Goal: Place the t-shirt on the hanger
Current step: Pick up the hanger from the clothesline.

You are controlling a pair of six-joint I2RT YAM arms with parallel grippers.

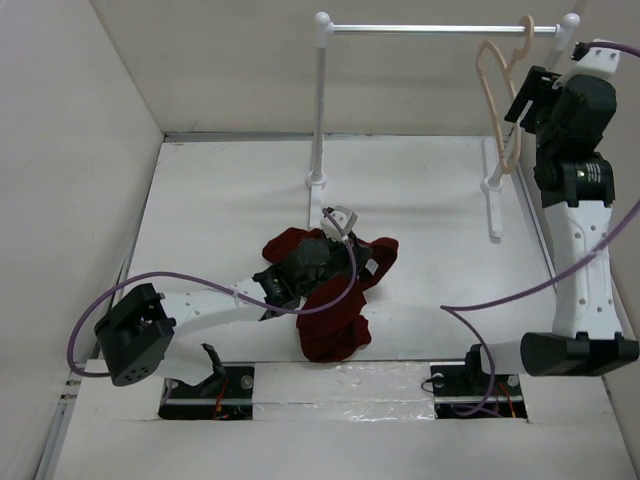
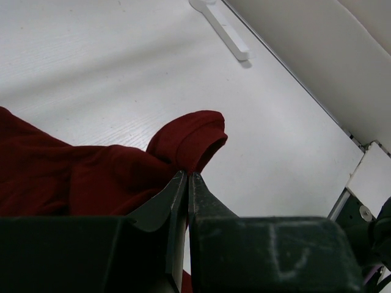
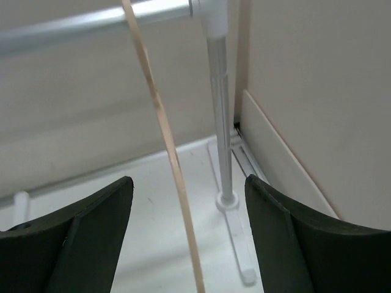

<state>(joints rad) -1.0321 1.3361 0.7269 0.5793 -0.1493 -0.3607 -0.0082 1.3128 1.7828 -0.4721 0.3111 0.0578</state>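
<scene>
**Clerk:** Top view?

**Inspector:** The t-shirt (image 1: 330, 335) hangs bunched over mid-table (image 1: 230, 210), its longer run going from the far side towards the near edge. The left gripper (image 1: 355, 262) is holding it up off the table. The hanger (image 1: 497, 110) hangs by its hook at the right end of the rail stand (image 1: 440, 29), its body dropping straight down, with the right gripper (image 1: 522, 100) just beside it.

**Clerk:** Left wrist?

**Inspector:** The left gripper (image 2: 186, 175) has its jaws pressed together on a fold of the t-shirt (image 2: 91, 177). A rolled hem points away from the fingers. A scratched mark on the finger block cannot be read.

**Clerk:** Right wrist?

**Inspector:** The right gripper (image 3: 188, 183) is spread wide and holds nothing. The hanger (image 3: 157, 104) shows edge-on as a thin slanted line between the fingers, touching neither. The rail stand (image 3: 220, 110) is behind.
</scene>
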